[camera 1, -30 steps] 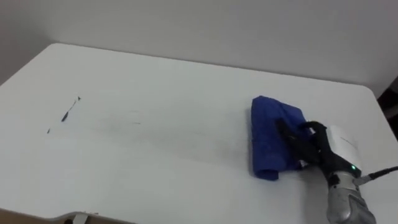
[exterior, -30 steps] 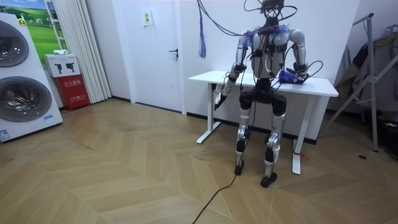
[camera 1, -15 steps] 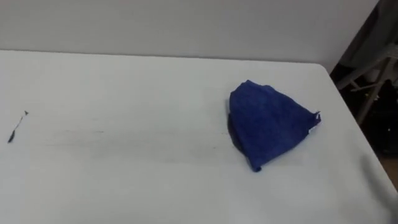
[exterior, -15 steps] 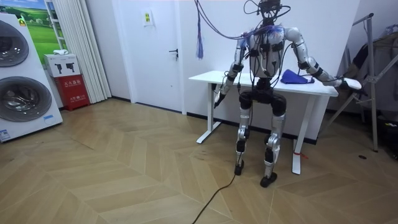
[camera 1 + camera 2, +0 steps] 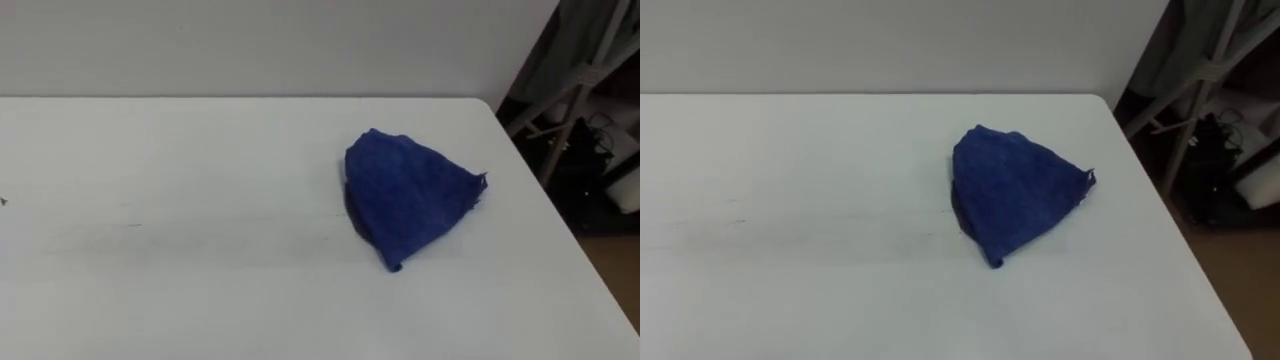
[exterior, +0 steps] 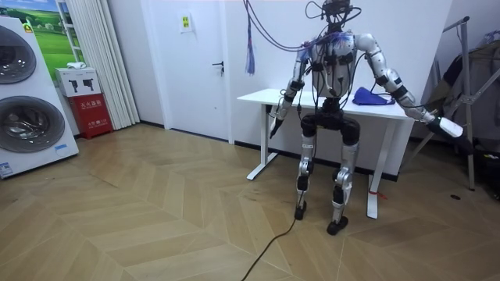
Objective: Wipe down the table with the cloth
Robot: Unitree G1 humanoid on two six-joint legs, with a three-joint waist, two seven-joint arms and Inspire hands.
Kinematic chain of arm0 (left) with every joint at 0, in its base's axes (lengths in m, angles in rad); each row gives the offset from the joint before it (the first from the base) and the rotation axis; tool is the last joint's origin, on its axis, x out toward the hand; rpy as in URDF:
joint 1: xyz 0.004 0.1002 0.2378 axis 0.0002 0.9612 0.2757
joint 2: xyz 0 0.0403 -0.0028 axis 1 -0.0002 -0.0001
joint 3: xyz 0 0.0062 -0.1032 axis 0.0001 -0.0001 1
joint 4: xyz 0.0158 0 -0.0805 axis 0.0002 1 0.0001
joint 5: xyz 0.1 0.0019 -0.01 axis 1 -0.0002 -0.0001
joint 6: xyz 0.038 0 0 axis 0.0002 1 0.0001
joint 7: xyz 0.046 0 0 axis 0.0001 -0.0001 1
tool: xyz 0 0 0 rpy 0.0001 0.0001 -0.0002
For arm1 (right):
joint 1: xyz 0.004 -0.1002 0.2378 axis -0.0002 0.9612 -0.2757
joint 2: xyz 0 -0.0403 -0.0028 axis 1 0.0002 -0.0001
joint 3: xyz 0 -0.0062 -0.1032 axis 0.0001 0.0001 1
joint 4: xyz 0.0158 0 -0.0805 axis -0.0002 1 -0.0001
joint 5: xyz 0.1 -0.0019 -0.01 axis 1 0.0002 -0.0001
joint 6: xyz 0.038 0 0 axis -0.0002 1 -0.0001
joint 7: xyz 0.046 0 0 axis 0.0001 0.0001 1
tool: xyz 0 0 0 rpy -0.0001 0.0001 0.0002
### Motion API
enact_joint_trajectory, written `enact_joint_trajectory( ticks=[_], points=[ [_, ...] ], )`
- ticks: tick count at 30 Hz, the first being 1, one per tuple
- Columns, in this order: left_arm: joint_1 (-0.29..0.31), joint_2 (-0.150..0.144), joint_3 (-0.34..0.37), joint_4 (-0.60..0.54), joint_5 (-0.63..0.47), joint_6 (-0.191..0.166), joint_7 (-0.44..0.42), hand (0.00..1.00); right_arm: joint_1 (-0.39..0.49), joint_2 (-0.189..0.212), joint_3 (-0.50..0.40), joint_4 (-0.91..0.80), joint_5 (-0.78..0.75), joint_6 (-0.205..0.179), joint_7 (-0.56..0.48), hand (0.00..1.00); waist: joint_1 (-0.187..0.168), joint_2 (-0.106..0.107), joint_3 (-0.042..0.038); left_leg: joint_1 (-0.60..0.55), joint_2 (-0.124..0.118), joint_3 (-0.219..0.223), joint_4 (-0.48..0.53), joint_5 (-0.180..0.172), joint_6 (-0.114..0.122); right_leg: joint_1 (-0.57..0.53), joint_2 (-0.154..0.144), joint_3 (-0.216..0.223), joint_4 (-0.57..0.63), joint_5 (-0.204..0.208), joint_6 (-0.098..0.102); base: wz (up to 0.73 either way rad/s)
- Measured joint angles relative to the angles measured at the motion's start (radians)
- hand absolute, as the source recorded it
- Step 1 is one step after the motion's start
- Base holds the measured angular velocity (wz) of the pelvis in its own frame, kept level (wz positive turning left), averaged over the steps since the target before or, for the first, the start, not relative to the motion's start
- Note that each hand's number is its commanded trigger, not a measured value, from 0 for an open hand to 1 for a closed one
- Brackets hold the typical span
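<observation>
A crumpled blue cloth point(image 5: 405, 195) lies loose on the white table point(image 5: 200, 150), near its right end, and no hand touches it. A faint grey smear point(image 5: 150, 235) runs across the tabletop to the left of the cloth. In the room view I stand at the table's near side, facing it. My right arm is stretched out past the table's end, with the right hand point(image 6: 451, 127) low in the air on the room view's right. The left hand point(image 6: 274, 126) hangs by the table's other end. The cloth point(image 6: 369, 97) sits on the tabletop there.
A metal rack with dark items point(image 5: 570, 110) stands just beyond the table's right edge. A grey wall runs behind the table. In the room view, washing machines point(image 6: 23, 86) and a red box point(image 6: 94, 115) stand far off at the left.
My right hand has let go of the cloth and swung out to the right, off the table. The cloth now lies bunched and alone. The head camera has turned right.
</observation>
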Motion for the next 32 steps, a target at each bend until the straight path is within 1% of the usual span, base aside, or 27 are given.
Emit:
enact_joint_trajectory(
  ticks=[2,3,4,5,7,8,9,10,11,12,13,14,15,16,18,19,21,22,25,29,31,32],
  points=[
    [-0.004,0.000,0.000,0.018,0.002,0.003,-0.007,0.00,0.017,0.003,0.000,0.015,0.002,0.025,0.017,0.00,0.000,0.002,0.0000,0.004,0.001,-0.001,0.002,-0.003,-0.001,0.001,0.002,0.000,0.000,0.000,0.000,-0.02],
    [-0.009,0.000,-0.001,0.031,0.011,0.010,-0.008,0.00,0.042,0.007,0.004,0.019,0.005,0.040,0.029,0.00,0.000,0.002,-0.0011,0.006,0.003,-0.002,0.002,-0.005,-0.001,0.002,0.003,-0.002,0.000,0.000,0.000,0.00],
    [-0.021,0.000,-0.001,0.034,0.013,0.017,-0.008,0.00,0.052,0.011,0.008,0.020,0.005,0.046,0.033,0.00,0.000,0.003,-0.0014,0.006,0.003,-0.001,0.003,-0.006,-0.002,0.002,0.003,-0.003,0.000,0.000,0.000,0.00],
    [-0.027,0.000,-0.003,0.041,0.019,0.024,-0.007,0.00,0.066,0.026,0.030,0.018,0.004,0.058,0.039,0.00,0.002,0.003,-0.0015,0.006,0.005,0.000,0.005,-0.007,-0.003,0.002,0.005,-0.002,0.001,0.000,0.000,0.00],
    [-0.030,0.000,-0.016,0.054,0.013,0.025,-0.005,0.00,0.091,0.067,0.067,0.018,0.005,0.070,0.053,0.00,0.010,0.004,-0.0010,0.006,0.009,0.001,0.007,-0.007,-0.005,0.002,0.008,-0.002,0.001,0.000,-0.001,-0.02],
    [-0.036,-0.001,-0.026,0.065,0.010,0.024,-0.004,0.00,0.102,0.103,0.084,0.019,0.004,0.081,0.072,0.00,0.016,0.013,-0.0050,0.005,0.011,0.001,0.009,-0.009,-0.007,0.002,0.010,-0.002,0.001,0.000,-0.001,0.00],
    [-0.040,-0.002,-0.029,0.073,0.010,0.024,-0.004,0.00,0.103,0.123,0.088,0.021,0.005,0.086,0.083,0.00,0.019,0.013,-0.0047,0.005,0.012,0.001,0.010,-0.009,-0.008,0.002,0.011,-0.003,0.001,0.000,-0.001,-0.03],
    [-0.043,-0.003,-0.044,0.083,0.010,0.026,-0.004,0.00,0.102,0.157,0.107,0.022,0.005,0.101,0.106,0.00,0.023,0.022,-0.0064,0.006,0.014,0.002,0.012,-0.010,-0.009,0.003,0.013,-0.002,0.002,0.001,-0.001,-0.04],
    [-0.043,-0.004,-0.064,0.083,0.010,0.026,-0.003,0.00,0.098,0.186,0.135,0.022,0.004,0.107,0.124,0.00,0.023,0.027,-0.0050,0.006,0.015,0.002,0.016,-0.013,-0.009,0.005,0.014,-0.002,0.001,0.001,-0.001,0.00],
    [-0.042,-0.009,-0.084,0.083,0.010,0.025,-0.003,0.00,0.094,0.207,0.170,0.022,0.005,0.110,0.139,0.00,0.023,0.034,-0.0025,0.009,0.015,0.002,0.016,-0.013,-0.009,0.009,0.013,-0.002,0.001,0.001,-0.002,0.00],
    [-0.043,-0.012,-0.093,0.083,0.010,0.025,-0.003,0.00,0.089,0.214,0.185,0.021,0.005,0.114,0.148,0.00,0.025,0.041,-0.0011,0.012,0.014,0.003,0.016,-0.014,-0.008,0.012,0.013,-0.001,0.001,0.001,-0.002,0.00],
    [-0.043,-0.020,-0.107,0.083,0.013,0.026,-0.003,0.00,0.075,0.224,0.211,0.018,0.005,0.117,0.166,0.00,0.024,0.055,0.0011,0.018,0.013,0.002,0.015,-0.015,-0.008,0.019,0.012,-0.001,0.000,0.001,-0.002,0.00],
    [-0.044,-0.025,-0.123,0.084,0.013,0.029,-0.001,0.00,0.061,0.229,0.243,0.014,0.005,0.117,0.183,0.00,0.025,0.067,0.0002,0.019,0.012,0.002,0.014,-0.015,-0.007,0.020,0.011,-0.003,0.000,0.001,-0.002,0.00],
    [-0.043,-0.026,-0.133,0.085,0.013,0.030,0.001,0.00,0.055,0.232,0.259,0.008,0.004,0.117,0.189,0.00,0.027,0.072,-0.0003,0.020,0.012,0.002,0.014,-0.015,-0.007,0.020,0.011,-0.004,0.001,0.001,-0.002,0.00],
    [-0.049,-0.031,-0.161,0.107,0.029,0.031,0.017,0.00,0.004,0.240,0.314,0.006,-0.005,0.114,0.199,0.00,0.028,0.086,0.0033,0.019,0.012,0.001,0.014,-0.015,-0.007,0.019,0.011,-0.007,0.001,0.001,-0.002,0.00],
    [-0.053,-0.034,-0.163,0.108,0.032,0.031,0.019,0.00,-0.008,0.242,0.325,0.006,-0.011,0.113,0.200,0.00,0.027,0.086,0.0038,0.019,0.012,0.000,0.014,-0.015,-0.007,0.019,0.011,-0.009,0.001,0.001,-0.002,0.06],
    [-0.055,-0.040,-0.195,0.111,0.042,0.031,0.033,0.00,-0.039,0.247,0.379,0.004,-0.019,0.111,0.201,0.00,0.031,0.087,0.0037,0.015,0.011,-0.011,0.015,-0.015,-0.008,0.022,0.011,-0.031,0.001,0.001,-0.002,0.14],
    [-0.056,-0.041,-0.205,0.116,0.045,0.031,0.034,0.00,-0.045,0.248,0.394,0.001,-0.023,0.111,0.201,0.00,0.033,0.087,0.0037,0.015,0.011,-0.015,0.015,-0.015,-0.008,0.023,0.011,-0.034,0.001,0.001,-0.002,0.13],
    [-0.059,-0.047,-0.241,0.138,0.059,0.035,0.040,0.00,-0.065,0.260,0.436,-0.005,-0.059,0.102,0.199,0.00,0.056,0.087,0.0038,0.017,0.011,-0.019,0.014,-0.014,-0.008,0.026,0.011,-0.036,0.000,0.001,-0.002,0.05],
    [-0.063,-0.066,-0.242,0.169,0.107,0.045,0.076,0.00,-0.077,0.294,0.444,-0.002,-0.060,0.091,0.184,0.00,0.070,0.091,0.0052,0.016,0.007,-0.040,0.013,-0.015,-0.007,0.040,0.011,-0.050,-0.015,0.001,-0.002,0.15],
    [-0.062,-0.075,-0.243,0.180,0.115,0.050,0.084,0.00,-0.074,0.304,0.466,-0.001,-0.060,0.092,0.175,0.00,0.078,0.096,0.0071,0.016,0.007,-0.043,0.009,-0.015,-0.007,0.041,0.011,-0.053,-0.015,0.000,0.000,0.10],
    [-0.060,-0.080,-0.246,0.181,0.129,0.060,0.089,0.00,-0.069,0.308,0.483,0.000,-0.060,0.091,0.172,0.00,0.079,0.099,0.0083,0.016,0.006,-0.048,0.008,-0.015,-0.007,0.043,0.011,-0.055,-0.015,-0.001,0.001,0.04]
  ],
)
